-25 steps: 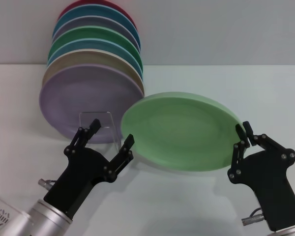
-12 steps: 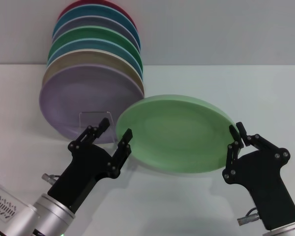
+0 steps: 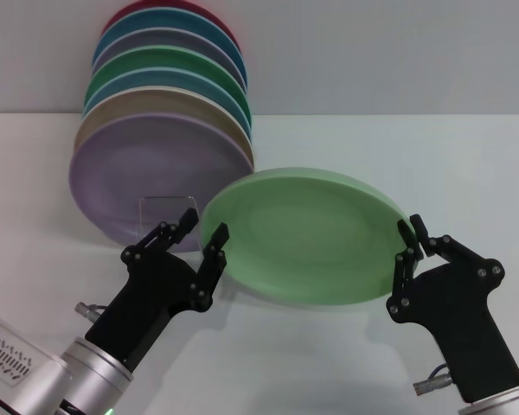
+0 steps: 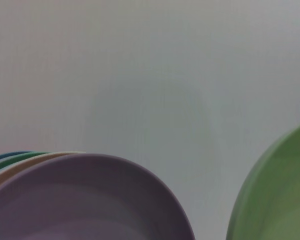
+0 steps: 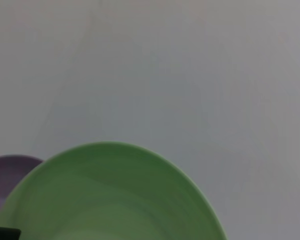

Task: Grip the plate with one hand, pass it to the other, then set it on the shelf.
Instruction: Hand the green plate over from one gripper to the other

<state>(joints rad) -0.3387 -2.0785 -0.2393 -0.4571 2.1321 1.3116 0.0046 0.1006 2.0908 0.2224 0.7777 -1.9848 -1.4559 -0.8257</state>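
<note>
Two grippers meet at your mint-green plate [image 3: 301, 246]: right gripper [image 3: 411, 246] clamps its rim, left gripper [image 3: 203, 232] open; close it next.

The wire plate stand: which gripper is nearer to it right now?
Left. The left gripper sits just in front of the stand, by the plate's near edge. The right gripper holds the plate's far edge, across from it.

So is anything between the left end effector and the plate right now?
Nothing visible. The left end effector is open right at the plate, whose near rim sits at its fingertips. The right end effector holds the opposite rim.
</note>
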